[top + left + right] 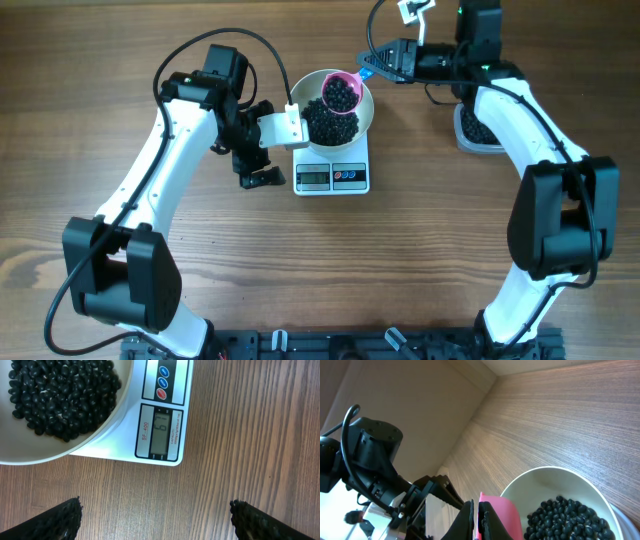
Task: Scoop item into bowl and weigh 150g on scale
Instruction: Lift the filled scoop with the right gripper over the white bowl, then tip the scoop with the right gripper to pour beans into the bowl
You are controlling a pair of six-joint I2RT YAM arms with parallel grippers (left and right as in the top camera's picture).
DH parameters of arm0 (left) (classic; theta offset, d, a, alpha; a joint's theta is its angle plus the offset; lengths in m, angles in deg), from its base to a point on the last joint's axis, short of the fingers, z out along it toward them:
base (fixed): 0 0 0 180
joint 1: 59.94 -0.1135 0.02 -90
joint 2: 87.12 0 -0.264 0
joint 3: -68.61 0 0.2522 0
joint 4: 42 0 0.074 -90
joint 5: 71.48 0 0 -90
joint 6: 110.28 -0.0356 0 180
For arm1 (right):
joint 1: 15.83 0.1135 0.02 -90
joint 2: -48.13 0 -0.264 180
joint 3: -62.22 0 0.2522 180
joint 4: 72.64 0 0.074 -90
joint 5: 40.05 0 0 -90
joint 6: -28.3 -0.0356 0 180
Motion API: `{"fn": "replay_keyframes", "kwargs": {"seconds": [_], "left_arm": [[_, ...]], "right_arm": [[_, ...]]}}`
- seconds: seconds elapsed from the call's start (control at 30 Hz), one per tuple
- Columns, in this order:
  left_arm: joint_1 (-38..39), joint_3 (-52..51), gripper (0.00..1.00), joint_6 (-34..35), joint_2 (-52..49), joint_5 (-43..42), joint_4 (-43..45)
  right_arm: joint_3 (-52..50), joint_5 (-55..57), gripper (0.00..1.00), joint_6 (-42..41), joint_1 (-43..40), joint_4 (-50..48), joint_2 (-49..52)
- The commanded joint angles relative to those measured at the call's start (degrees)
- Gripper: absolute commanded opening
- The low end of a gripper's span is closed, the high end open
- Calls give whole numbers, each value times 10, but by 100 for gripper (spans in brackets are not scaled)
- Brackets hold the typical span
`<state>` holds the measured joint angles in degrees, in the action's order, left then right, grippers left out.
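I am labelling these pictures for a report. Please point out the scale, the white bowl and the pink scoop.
scale (160, 430), left wrist view, on its grey display.
white bowl (30, 450), left wrist view, on its bare inner wall.
pink scoop (504, 515), right wrist view, on its flat pink part.

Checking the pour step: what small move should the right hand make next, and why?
Probably tilt the right hand slowly to tip the pink scoop: it hangs full of black beans directly above the white bowl on the scale, so a gentle pour should land inside.
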<state>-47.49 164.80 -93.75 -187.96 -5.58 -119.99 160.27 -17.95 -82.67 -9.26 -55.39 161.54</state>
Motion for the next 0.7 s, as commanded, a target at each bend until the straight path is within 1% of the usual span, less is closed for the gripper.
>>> {"fn": "replay_keyframes", "kwargs": {"seconds": [0.0, 0.07, 0.13, 0.3, 0.43, 0.47, 0.57, 0.67], "left_arm": [[2, -4, 100, -11, -2, -14, 0], [2, -4, 100, -11, -2, -14, 0], [2, -4, 100, -11, -2, -14, 0], [2, -4, 100, -11, -2, -14, 0], [2, -4, 100, -11, -2, -14, 0], [2, -4, 100, -11, -2, -14, 0], [2, -4, 100, -11, -2, -14, 0], [2, -4, 100, -11, -2, -14, 0]], "right_arm": [[0, -1, 4, 17, 2, -4, 8], [0, -1, 4, 30, 2, -4, 8], [0, -1, 5, 73, 2, -4, 8], [0, -1, 4, 136, 2, -4, 8], [0, -1, 4, 137, 2, -5, 8], [0, -5, 4, 151, 2, -6, 8], [0, -50, 4, 232, 2, -5, 8], [0, -51, 4, 306, 2, -5, 8]]}}
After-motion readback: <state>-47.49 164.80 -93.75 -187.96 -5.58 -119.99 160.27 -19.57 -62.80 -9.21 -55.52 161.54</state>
